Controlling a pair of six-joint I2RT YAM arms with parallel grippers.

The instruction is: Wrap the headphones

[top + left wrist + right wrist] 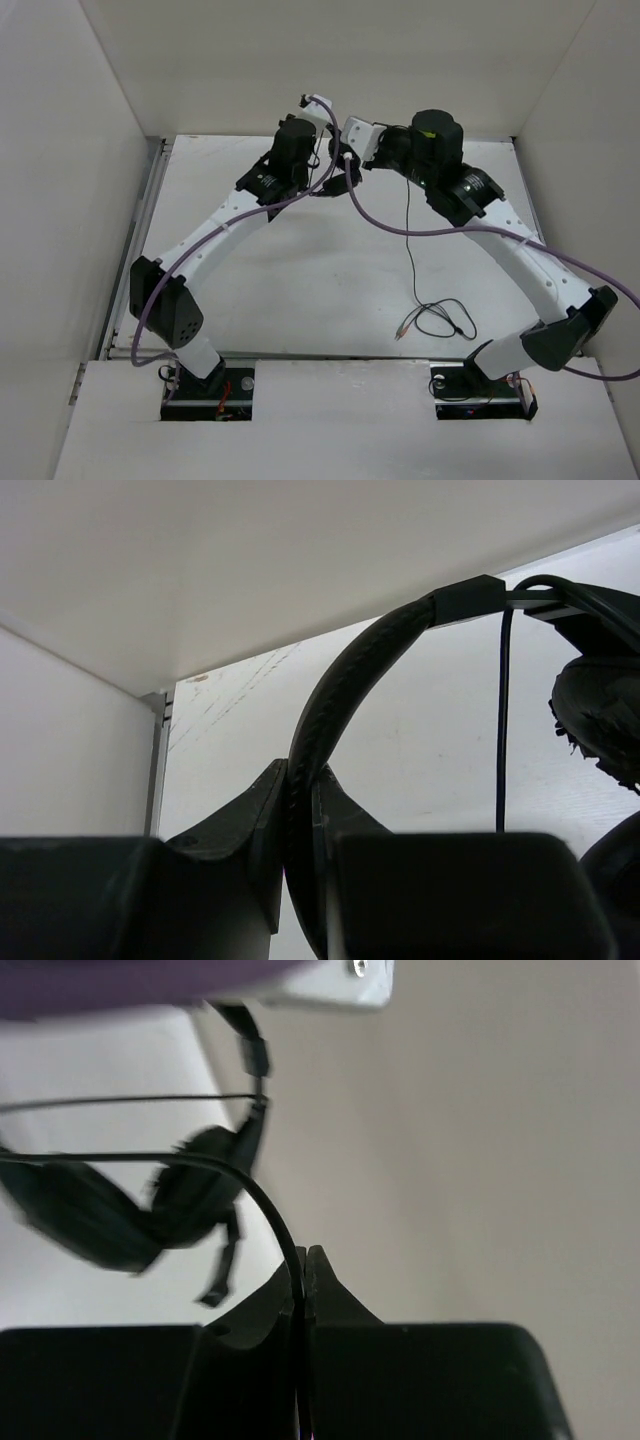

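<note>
- The headphones [192, 1195] are off the table [300, 290], held in the air above the middle of its far edge, where the two arms meet
- The left gripper [298, 785] is closed on the headband [400, 630]; the black band is clamped between the two fingers, then arches up and to the right
- In the left wrist view one earcup [600, 715] hangs at the right end of the band, and the thin cable [501, 740] drops straight down just beside it
- The right gripper [303, 1260] is closed on this cable; the thin dark line comes out between the fingertips, which are pressed together, and curves up and left toward the earcups
- In the right wrist view the earcups are blurred, so I cannot tell exactly how they are turned
- From the top view the cable hangs down from the grippers to the table and runs toward the near edge
- Its free end lies in a loose loop on the table, right of the middle and near the near edge, close to the base of the right arm
- The reddish plug [399, 334] rests on the table just left of this loop
- A thick purple cable [440, 232] of the right arm passes above the table and crosses over the thin hanging cable
</note>
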